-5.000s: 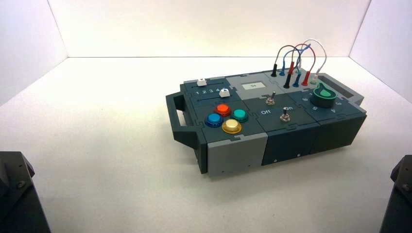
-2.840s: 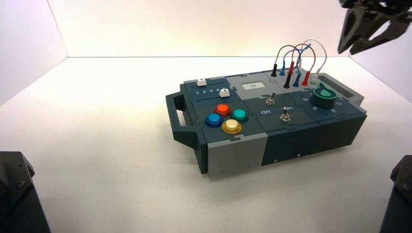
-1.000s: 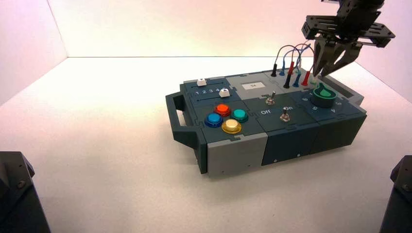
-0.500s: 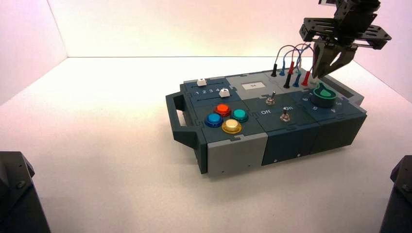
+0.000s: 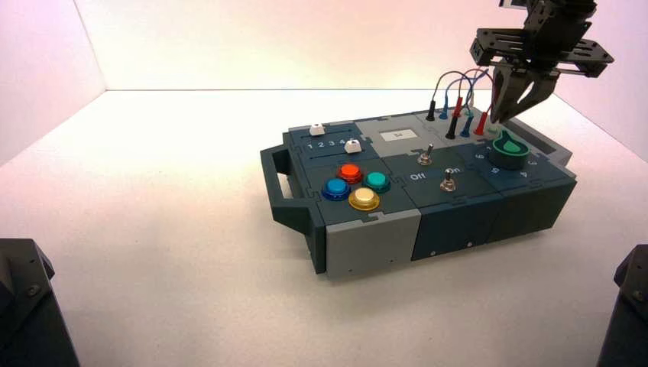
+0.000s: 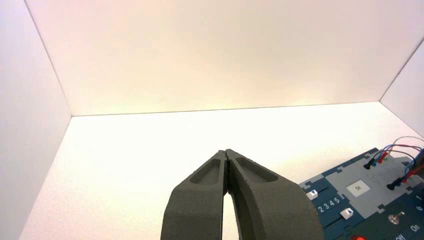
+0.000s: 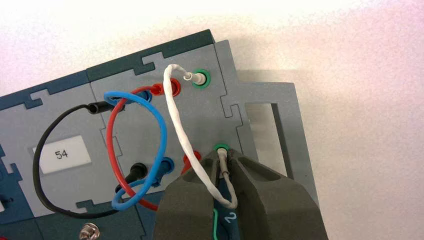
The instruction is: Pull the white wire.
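Since a second ago, the right hand [image 7: 223, 152] has shifted slightly and its fingers have drawn together. They are now nearly closed, with the near plug of the white wire [image 7: 175, 110] pinched between their tips. That plug sits at a green-ringed socket at the back right of the box [image 5: 374, 229]; the wire's other plug is in the green-ringed socket farther back. Between them the white wire arches up and passes across one finger in the right wrist view.

Crowding that side is the red wire [image 7: 111, 145], whose near plug lies just beside the same finger and is partly hidden by it; whether they touch, I cannot tell. The blue wire [image 7: 163, 135] loops over the red wire, and the black wire [image 7: 36, 165] curves out beyond them, toward a white label [image 7: 62, 154] reading 54. On the other side is the box's gray right handle [image 7: 295, 135], apart from the hand. The green knob [image 5: 509, 151] stands just in front of the wires, below the fingers.

The left hand [image 6: 226, 152] is parked over the left of the tabletop [image 5: 191, 283], shut and empty, well apart from the wires.
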